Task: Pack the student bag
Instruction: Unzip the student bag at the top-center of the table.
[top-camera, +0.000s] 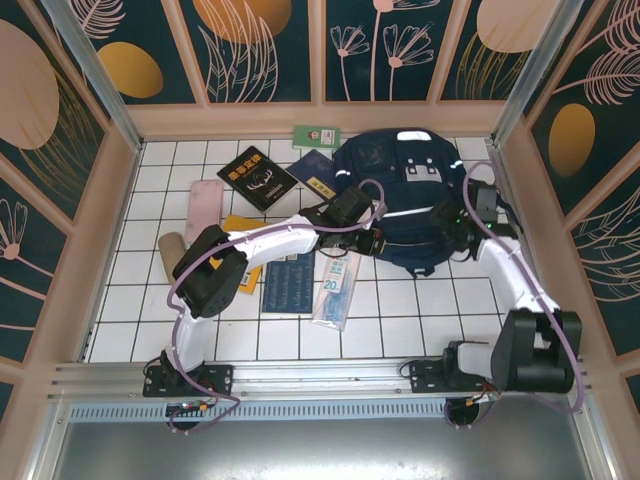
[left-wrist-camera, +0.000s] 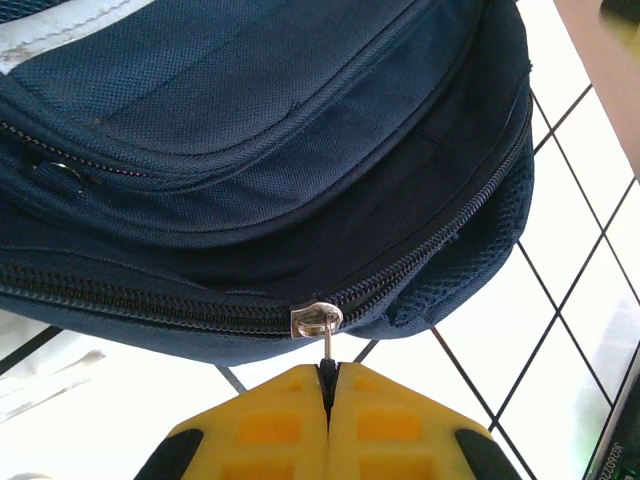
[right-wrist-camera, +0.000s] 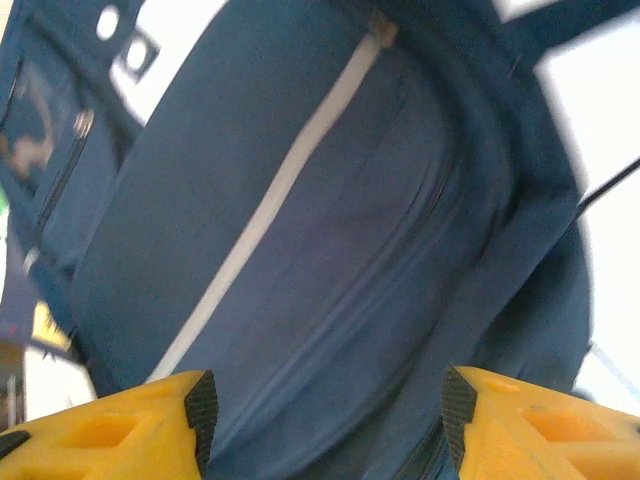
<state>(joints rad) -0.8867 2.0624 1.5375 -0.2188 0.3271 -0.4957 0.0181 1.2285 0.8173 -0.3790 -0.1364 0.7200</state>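
The student bag (top-camera: 400, 185) is a dark navy backpack with thin white stripes, lying at the back right of the white tiled table. My left gripper (top-camera: 368, 243) is at the bag's near left edge. In the left wrist view its yellow jaws (left-wrist-camera: 328, 368) are shut on the thin metal zipper pull that hangs from the silver slider (left-wrist-camera: 317, 320) of the bag's long zipper. My right gripper (top-camera: 447, 228) hovers over the bag's right side. Seen from the right wrist, it (right-wrist-camera: 330, 410) stands open just above the navy fabric (right-wrist-camera: 330, 250), with nothing between its pads.
Left of the bag lie a black book (top-camera: 257, 177), a blue book (top-camera: 313, 170), a green card (top-camera: 316, 135), a pink case (top-camera: 205, 205) and a tan roll (top-camera: 172, 250). A blue booklet (top-camera: 290, 283) and a plastic-wrapped pack (top-camera: 336, 285) lie in front.
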